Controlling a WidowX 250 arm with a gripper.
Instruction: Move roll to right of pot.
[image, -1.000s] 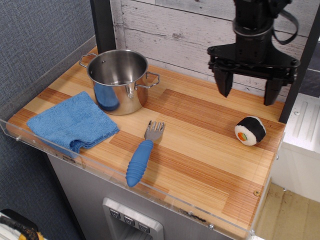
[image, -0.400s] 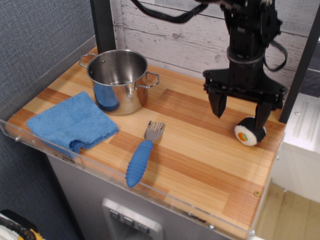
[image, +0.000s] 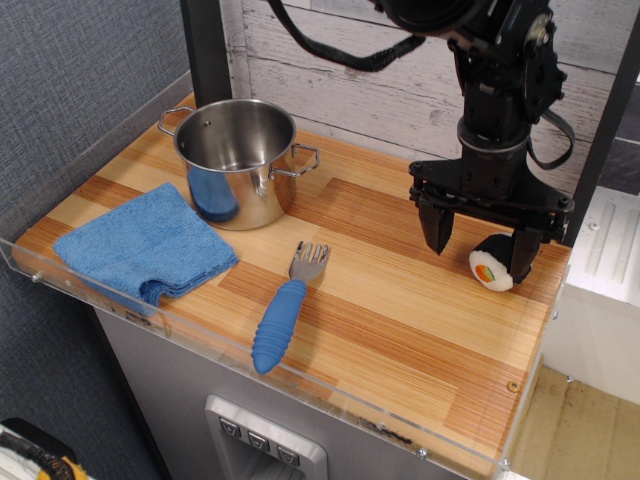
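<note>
The roll (image: 495, 266) lies on its side at the right end of the tabletop (image: 400, 310), its white face with the orange and green centre turned toward the near left. It sits low between the two fingers of the hand (image: 480, 245), closer to the right one, which stands in front of the roll's right part and hides some of its black wrap; whether that finger touches the roll cannot be told. The left finger (image: 436, 229) stands apart from the roll, with bare wood showing between them.

The hand is spread wide, its fingers pointing straight down, tips close above the wood. It pinches nothing.

The pot (image: 237, 160) stands upright at the far left of the tabletop, well apart from the roll, one loop handle toward the right and one toward the far left. A folded blue cloth (image: 143, 245) lies near the left edge, just beside the pot's near side. A fork with a blue handle (image: 286, 312) lies between the cloth and the roll, tines pointing away toward the far side.
</note>
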